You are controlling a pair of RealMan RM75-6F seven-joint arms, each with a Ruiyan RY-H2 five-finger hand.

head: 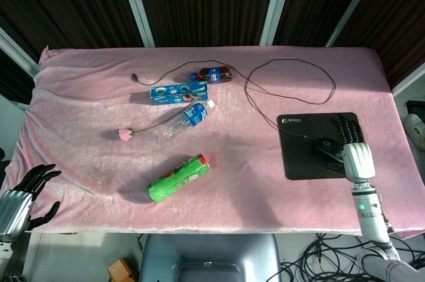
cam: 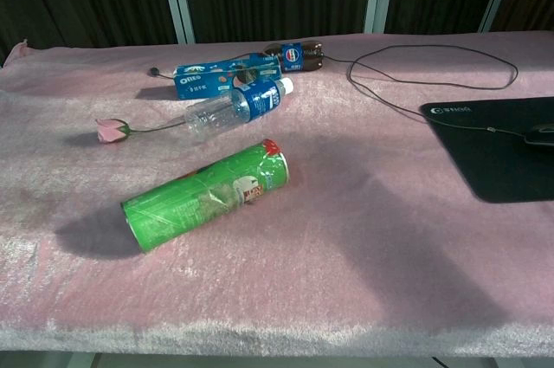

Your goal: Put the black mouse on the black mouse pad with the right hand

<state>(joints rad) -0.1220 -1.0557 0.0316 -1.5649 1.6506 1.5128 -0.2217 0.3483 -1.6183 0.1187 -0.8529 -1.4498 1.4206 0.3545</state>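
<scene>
The black mouse (head: 325, 146) lies on the black mouse pad (head: 300, 157) at the right of the pink table; its cable (head: 292, 63) loops away toward the back. My right hand (head: 356, 153) hovers at the pad's right edge, just right of the mouse, with its fingers straight and spread and nothing in them. In the chest view only the mouse (cam: 545, 132) at the frame's right edge and the pad (cam: 493, 160) show; the right hand is out of frame. My left hand (head: 20, 196) hangs off the table's near left corner, holding nothing.
A green chip can (head: 178, 178) lies mid-table. Behind it are a clear water bottle (head: 188, 117), a blue cookie box (head: 178, 92), a small cola bottle (head: 212, 74) and a pink flower (head: 125, 134). The cable's plug (head: 135, 77) rests at the back left.
</scene>
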